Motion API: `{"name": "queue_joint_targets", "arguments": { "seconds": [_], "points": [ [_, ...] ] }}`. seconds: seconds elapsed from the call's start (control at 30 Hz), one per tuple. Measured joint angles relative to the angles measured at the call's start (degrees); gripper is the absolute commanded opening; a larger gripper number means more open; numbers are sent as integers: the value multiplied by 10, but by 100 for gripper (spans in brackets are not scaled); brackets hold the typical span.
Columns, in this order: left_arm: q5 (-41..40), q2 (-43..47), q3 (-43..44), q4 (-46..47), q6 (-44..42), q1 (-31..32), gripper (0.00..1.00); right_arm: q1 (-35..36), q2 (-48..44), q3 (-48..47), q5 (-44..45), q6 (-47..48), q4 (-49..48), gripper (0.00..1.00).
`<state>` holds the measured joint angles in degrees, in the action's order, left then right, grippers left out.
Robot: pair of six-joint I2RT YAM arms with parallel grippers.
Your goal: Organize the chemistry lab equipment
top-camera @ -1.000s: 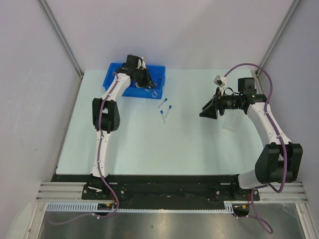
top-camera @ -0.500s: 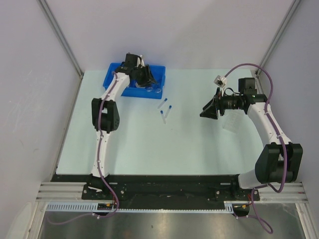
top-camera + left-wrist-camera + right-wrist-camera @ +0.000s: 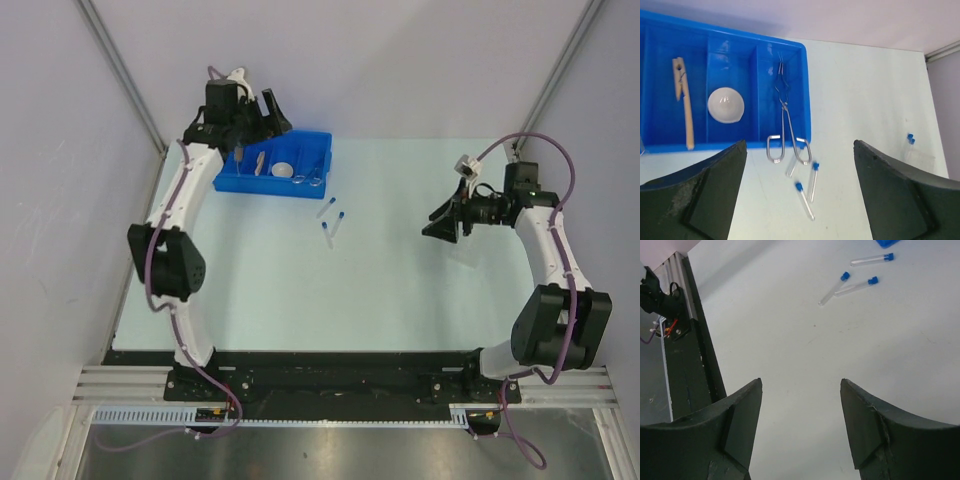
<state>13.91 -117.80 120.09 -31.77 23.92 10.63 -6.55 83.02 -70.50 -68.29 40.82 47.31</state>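
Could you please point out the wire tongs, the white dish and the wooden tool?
wire tongs point(image 3: 784, 103): left wrist view, pivot.
white dish point(image 3: 726, 104): left wrist view, centre.
wooden tool point(image 3: 687, 117): left wrist view, handle.

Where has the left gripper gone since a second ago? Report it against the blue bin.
Yes. The left gripper pulled off the middle of the blue bin to beyond its far-left corner.

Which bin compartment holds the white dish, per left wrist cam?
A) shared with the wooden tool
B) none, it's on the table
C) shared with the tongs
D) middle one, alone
D: the white round dish lies alone in the middle compartment of the blue bin. In that view the wooden-handled tool is in the compartment to the dish's left and the wire tongs in the one to its right.
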Motion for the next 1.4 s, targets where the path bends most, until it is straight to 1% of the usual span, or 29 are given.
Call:
{"name": "queue_joint_targets", "arguments": {
  "seconds": [0.07, 0.1, 0.2, 0.27, 0.33, 0.43, 0.5, 0.6, 0.73, 0.83, 0.9, 1.0, 1.03, 1.07, 1.13, 1.2, 1.3, 1.37, 1.4],
  "points": [
    [-16, 77, -79, 37, -3, 0, 100, -23, 0, 0, -1, 9, 8, 69],
    [-22, 112, -118, 54, -4, -1, 100, -30, 0, 0, -1, 9, 8, 70],
    [-37, 247, -277, 118, -3, -6, 100, -42, -1, 0, 17, -4, 0, 70],
    [-35, 320, -362, 153, 0, -14, 100, -45, -7, 2, 45, -23, -10, 70],
    [-30, 392, -448, 192, 11, -30, 100, -46, -20, 3, 78, -45, -17, 70],
    [-6, 466, -559, 240, 37, -70, 100, -47, -51, 3, 122, -73, -23, 71],
    [20, 493, -620, 258, 59, -104, 100, -50, -74, 3, 151, -93, -25, 72],
    [59, 511, -700, 279, 88, -142, 100, -51, -95, 3, 189, -117, -28, 72],
    [111, 529, -791, 297, 109, -147, 100, -51, -101, 3, 229, -144, -30, 72],
    [143, 543, -848, 310, 123, -137, 100, -51, -101, 3, 247, -159, -31, 72],
    [147, 547, -864, 314, 129, -121, 100, -50, -99, 3, 255, -168, -31, 72],
    [123, 542, -871, 317, 142, -47, 100, -40, -91, 3, 265, -177, -31, 73],
    [100, 537, -869, 319, 146, -31, 100, -35, -86, 3, 269, -180, -31, 73],
    [84, 527, -866, 315, 151, 21, 100, -30, -81, 3, 271, -184, -31, 73],
    [40, 496, -844, 294, 158, 73, 100, -21, -72, 3, 275, -186, -30, 74],
    [-21, 448, -803, 264, 169, 121, 100, -14, -67, 3, 278, -188, -30, 74],
    [-120, 371, -714, 199, 186, 179, 99, -13, -66, 3, 278, -189, -30, 74],
    [-194, 299, -614, 127, 202, 220, 99, -13, -66, 3, 278, -191, -30, 74],
    [-219, 270, -580, 108, 208, 232, 99, -13, -66, 3, 278, -192, -30, 74]
  ]
}}
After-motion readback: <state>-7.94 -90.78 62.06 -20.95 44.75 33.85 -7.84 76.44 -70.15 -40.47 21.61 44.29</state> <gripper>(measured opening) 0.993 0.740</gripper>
